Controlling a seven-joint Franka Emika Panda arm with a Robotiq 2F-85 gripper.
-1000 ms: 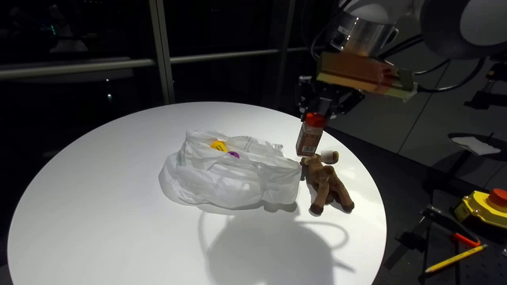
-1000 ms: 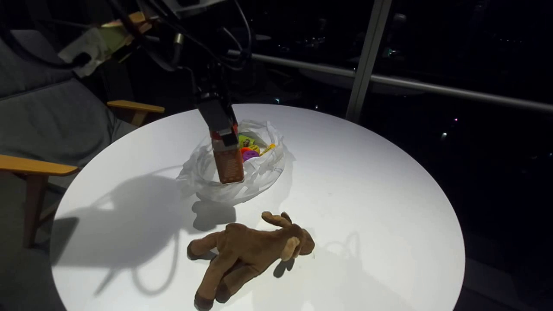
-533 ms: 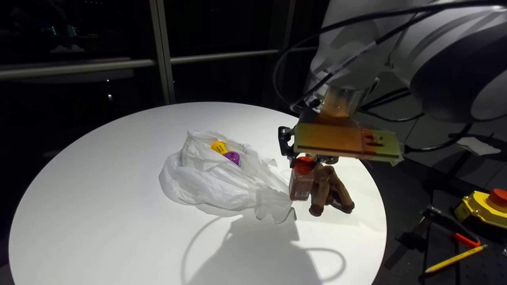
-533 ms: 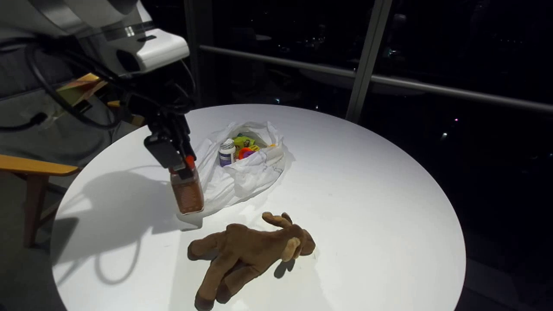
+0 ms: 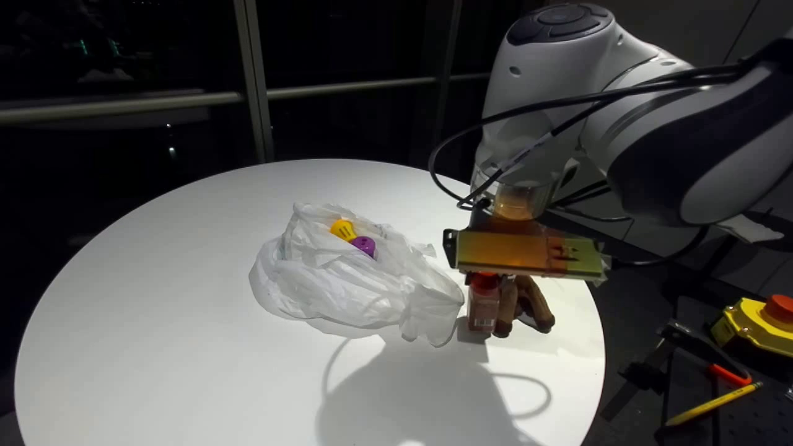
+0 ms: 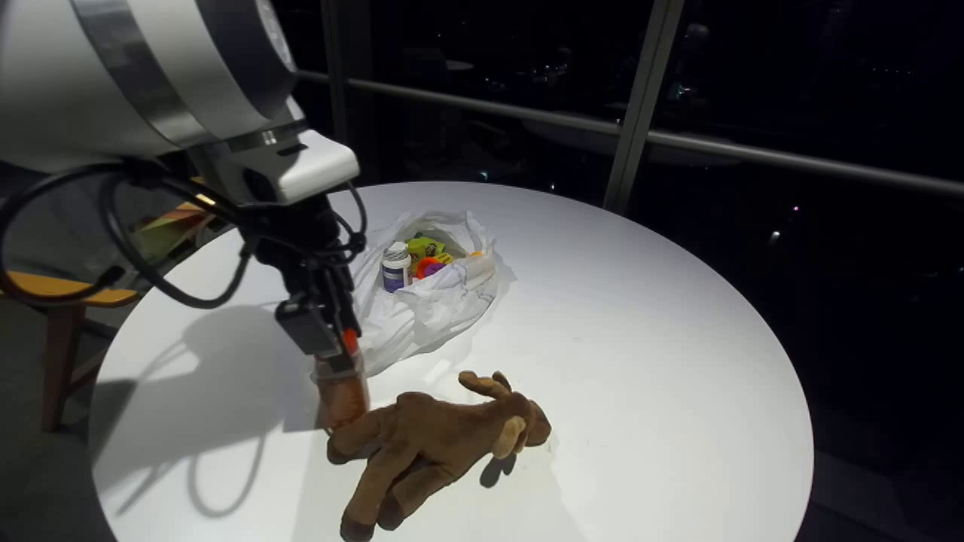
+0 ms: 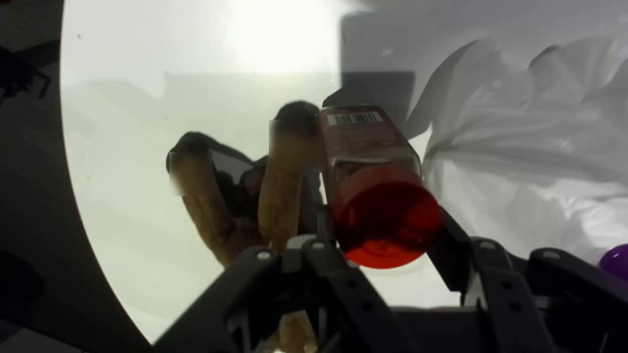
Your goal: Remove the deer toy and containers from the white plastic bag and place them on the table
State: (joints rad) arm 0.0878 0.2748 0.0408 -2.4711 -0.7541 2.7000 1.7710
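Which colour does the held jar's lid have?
Red; the jar's lid shows best in the wrist view.

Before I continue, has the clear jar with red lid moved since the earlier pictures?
Yes: in an exterior view, the jar has moved down toward the round white table, beside the brown plush deer.

Both exterior views stand back and look down at a slant across the table (image 5: 155,322) toward metal framing (image 5: 254,74), each cutting off the near edge. In an exterior view, the arm (image 5: 539,93) enters over the table's right edge; in an exterior view, over its left, with the deer toy (image 6: 444,436) toward the near edge and the white plastic bag (image 6: 452,305) beyond. The wrist view looks steeply down from close above, past the end effector (image 7: 385,225) onto the red-capped container (image 7: 368,137). All three show container, deer toy and bag.
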